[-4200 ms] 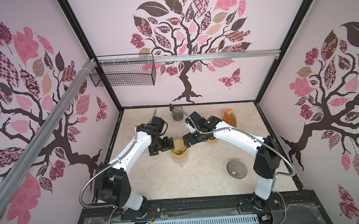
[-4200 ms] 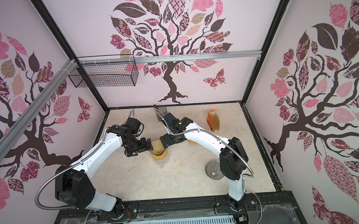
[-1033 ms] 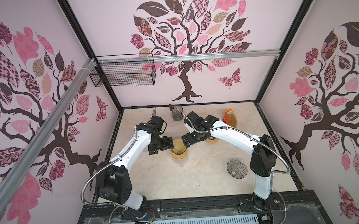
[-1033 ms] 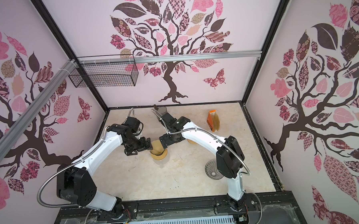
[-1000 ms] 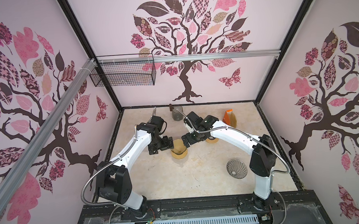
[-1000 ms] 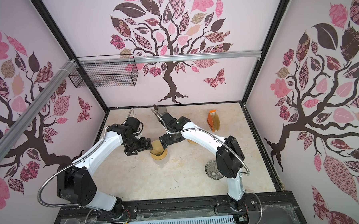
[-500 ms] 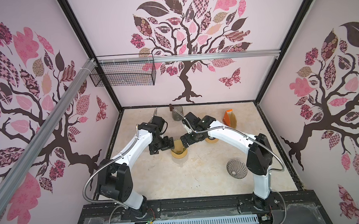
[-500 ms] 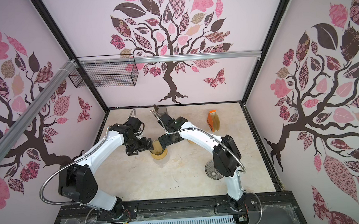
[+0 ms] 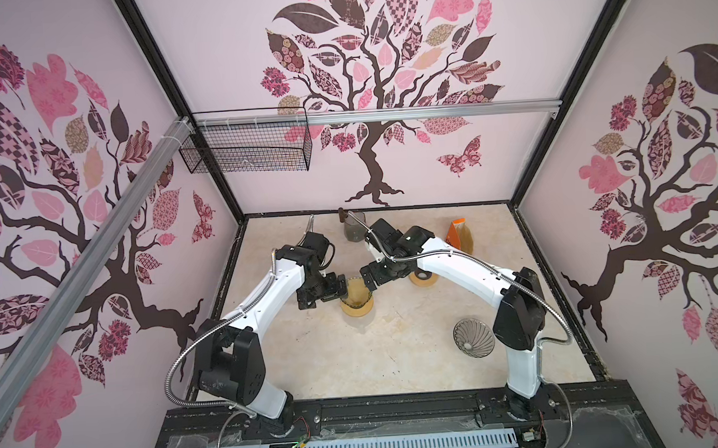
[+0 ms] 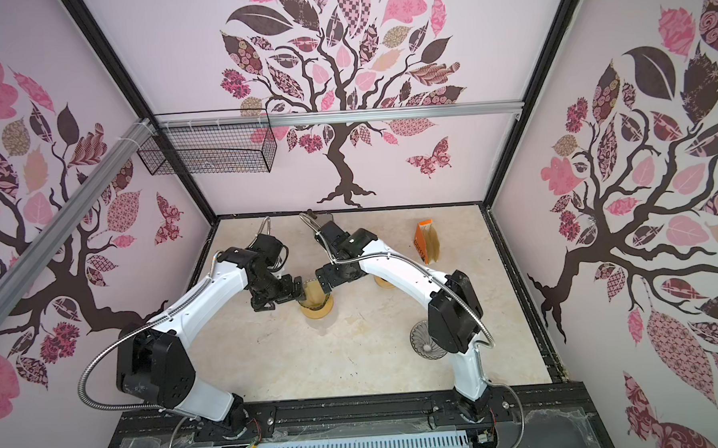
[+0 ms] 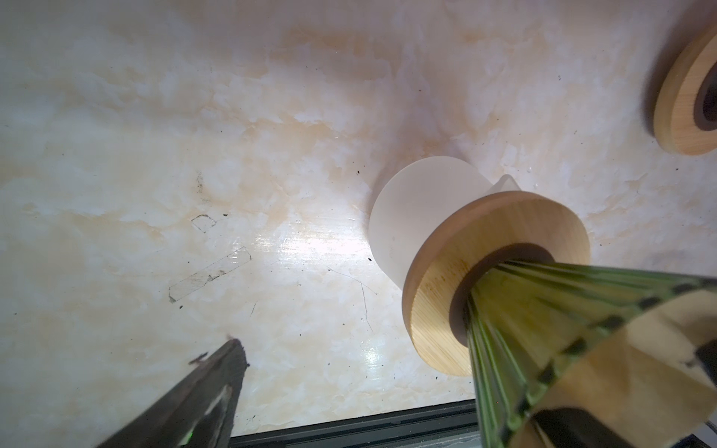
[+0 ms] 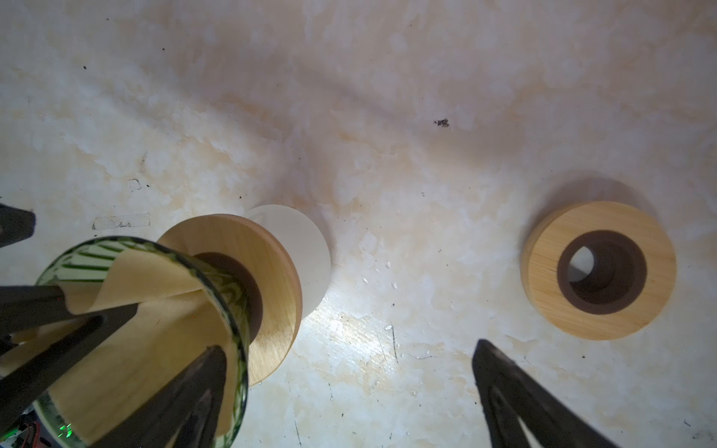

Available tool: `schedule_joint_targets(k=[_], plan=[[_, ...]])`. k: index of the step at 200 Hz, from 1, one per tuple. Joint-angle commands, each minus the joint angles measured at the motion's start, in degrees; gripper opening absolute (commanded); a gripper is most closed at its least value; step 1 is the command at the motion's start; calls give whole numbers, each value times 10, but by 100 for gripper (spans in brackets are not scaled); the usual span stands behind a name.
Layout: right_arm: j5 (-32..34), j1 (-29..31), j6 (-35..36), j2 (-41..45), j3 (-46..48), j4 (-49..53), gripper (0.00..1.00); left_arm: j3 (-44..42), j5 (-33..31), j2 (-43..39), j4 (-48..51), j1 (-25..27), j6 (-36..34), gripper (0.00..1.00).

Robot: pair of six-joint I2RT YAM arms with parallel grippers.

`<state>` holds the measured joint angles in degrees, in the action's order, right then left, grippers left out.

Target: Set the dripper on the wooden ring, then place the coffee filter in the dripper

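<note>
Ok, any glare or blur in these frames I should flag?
Left wrist view: bright glare on the table, and the green dripper is soft close to the lens. Right wrist view: similar glare, dark blurred fingers. Both top views: sharp, evenly lit.

There's the green ribbed glass cone dripper (image 11: 543,310), upright, its round wooden collar seated on a frosted white cup (image 11: 407,217) mid-way across the beige marbled tabletop (image 9: 355,358). The tan paper coffee filter (image 12: 147,322) sits inside it, one edge curling inward.
</note>
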<state>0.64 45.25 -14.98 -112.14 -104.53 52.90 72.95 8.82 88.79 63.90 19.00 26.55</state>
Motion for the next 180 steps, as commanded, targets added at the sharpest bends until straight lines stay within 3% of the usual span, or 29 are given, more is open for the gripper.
schedule_joint_targets(k=[1,180], plan=[[-5,-1,3,5,-21,14,100,12,-7,-17,10,-4,-5,98],[-1,-1,2,-28,-18,19,100,8,80,-59,-14,-27,9,98]])
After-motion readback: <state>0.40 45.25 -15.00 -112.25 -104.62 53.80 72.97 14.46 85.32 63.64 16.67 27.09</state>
